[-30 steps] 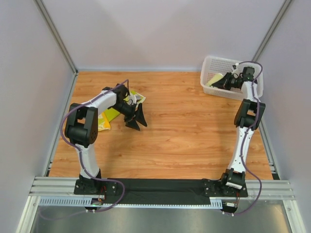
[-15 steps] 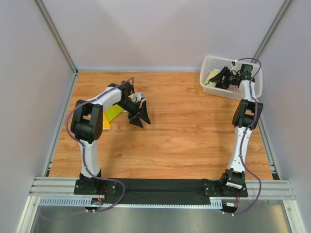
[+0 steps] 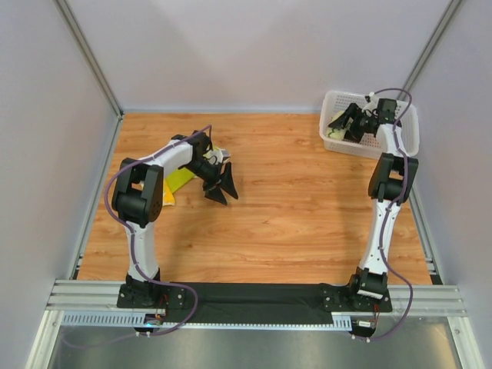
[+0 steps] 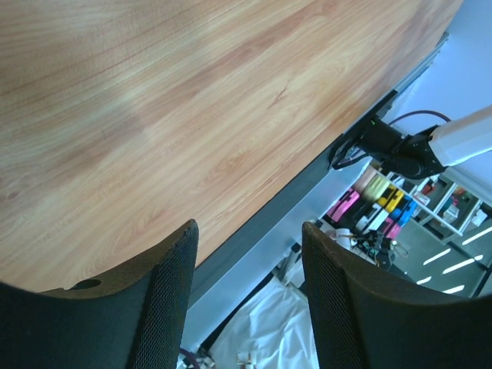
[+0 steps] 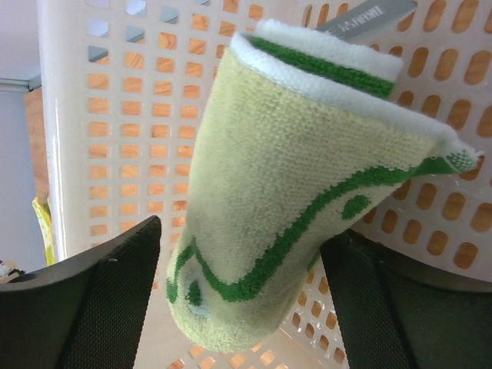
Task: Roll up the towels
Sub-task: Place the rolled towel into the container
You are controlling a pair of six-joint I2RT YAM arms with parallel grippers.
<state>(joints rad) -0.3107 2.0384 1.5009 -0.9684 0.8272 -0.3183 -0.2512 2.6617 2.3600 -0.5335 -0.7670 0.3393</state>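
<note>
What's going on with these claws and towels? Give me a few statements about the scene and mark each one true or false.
1. The right claw is inside the white basket. True.
2. The left claw is clamped on a towel. False: it is open with nothing between its fingers, and only bare table shows beyond it.
3. A rolled towel sits between the right claw's open fingers. True.
4. The basket stands at the table's near left corner. False: it stands at the far right corner.
5. A loose towel lies on the table beside the left arm. True.
</note>
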